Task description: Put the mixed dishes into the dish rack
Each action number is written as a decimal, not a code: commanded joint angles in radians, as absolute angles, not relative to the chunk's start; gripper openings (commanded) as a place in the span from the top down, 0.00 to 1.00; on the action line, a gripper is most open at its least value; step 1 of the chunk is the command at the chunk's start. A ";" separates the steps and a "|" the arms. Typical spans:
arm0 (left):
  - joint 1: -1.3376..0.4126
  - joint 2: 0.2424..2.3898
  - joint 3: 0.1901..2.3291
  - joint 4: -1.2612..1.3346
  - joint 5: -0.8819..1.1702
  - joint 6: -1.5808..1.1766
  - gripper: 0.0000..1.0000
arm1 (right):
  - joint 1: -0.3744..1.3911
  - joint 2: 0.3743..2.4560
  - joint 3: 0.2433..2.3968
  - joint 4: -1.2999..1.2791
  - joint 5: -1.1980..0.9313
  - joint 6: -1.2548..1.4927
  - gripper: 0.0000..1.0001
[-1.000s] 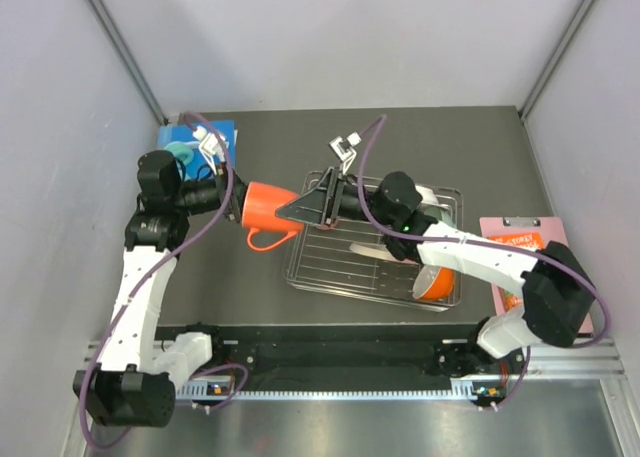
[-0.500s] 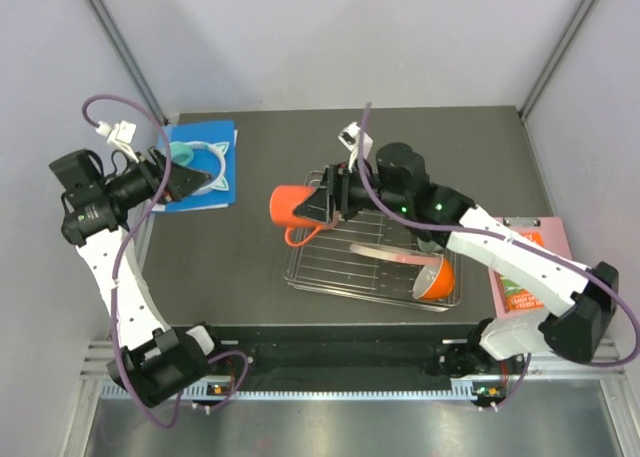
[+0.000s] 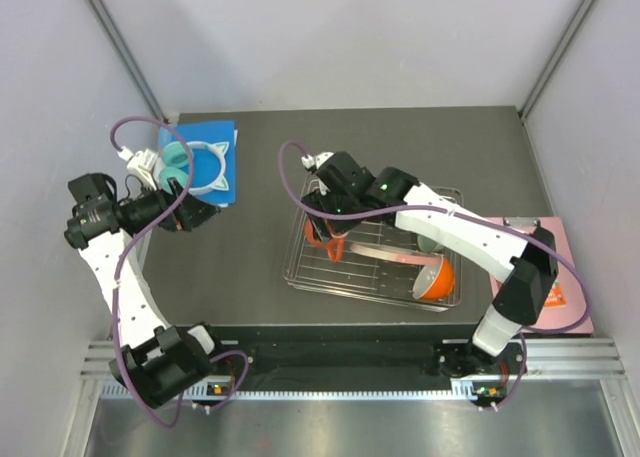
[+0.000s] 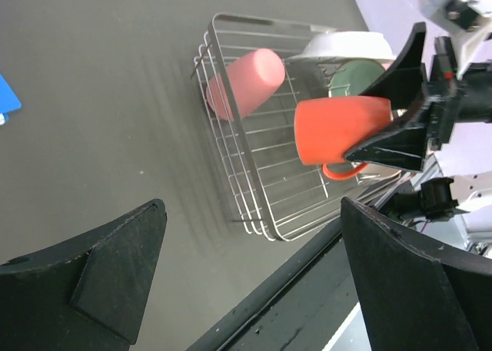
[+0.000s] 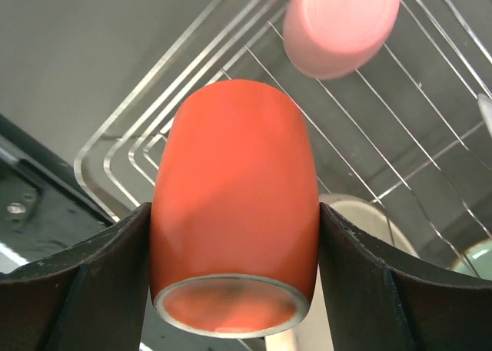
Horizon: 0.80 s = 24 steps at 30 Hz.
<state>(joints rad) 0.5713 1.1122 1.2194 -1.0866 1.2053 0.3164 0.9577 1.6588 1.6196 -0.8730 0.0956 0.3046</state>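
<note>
My right gripper [image 3: 325,225] is shut on the orange mug [image 5: 234,190] across its body and holds it above the left part of the silver wire dish rack [image 3: 372,273]. The mug also shows in the left wrist view [image 4: 342,130], handle down. The pink cup [image 5: 342,24] stands upside down in the rack, beyond the mug. The orange bowl [image 3: 437,280] leans in the rack's near right corner, and the pink-and-cream plate [image 3: 390,257] lies in the rack. The mint-green bowl [image 4: 357,76] and white plate [image 4: 342,44] stand at the rack's far side. My left gripper [image 3: 200,214] is open and empty, left of the rack.
A teal ring-shaped object [image 3: 180,160] lies on a flat blue board [image 3: 212,137] at the table's far left. A pink clipboard [image 3: 562,277] lies right of the rack. Bare grey table lies between my left gripper and the rack. The black front rail [image 4: 307,289] runs along the near edge.
My left gripper let go of the orange mug and drew back to the left. My right gripper carried the mug right and down over the rack's left part.
</note>
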 commanded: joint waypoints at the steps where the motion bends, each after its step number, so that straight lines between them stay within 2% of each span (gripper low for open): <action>1: 0.577 1.055 1.183 -1.158 1.206 0.454 0.01 | 0.986 1.681 1.672 -0.862 0.147 0.261 1.00; 13: 0.577 0.988 1.120 -1.121 1.128 0.456 0.01 | 1.015 1.839 1.686 -0.830 0.153 0.232 1.00; 24: 0.577 0.993 1.108 -1.101 1.144 0.459 0.02 | 1.017 1.905 1.658 -0.790 0.161 0.215 1.00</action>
<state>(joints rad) 0.5716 1.0042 1.1141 -1.1297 1.1248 0.4305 1.0061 1.9091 1.6257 -0.8570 0.1402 0.2310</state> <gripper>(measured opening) 0.986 0.719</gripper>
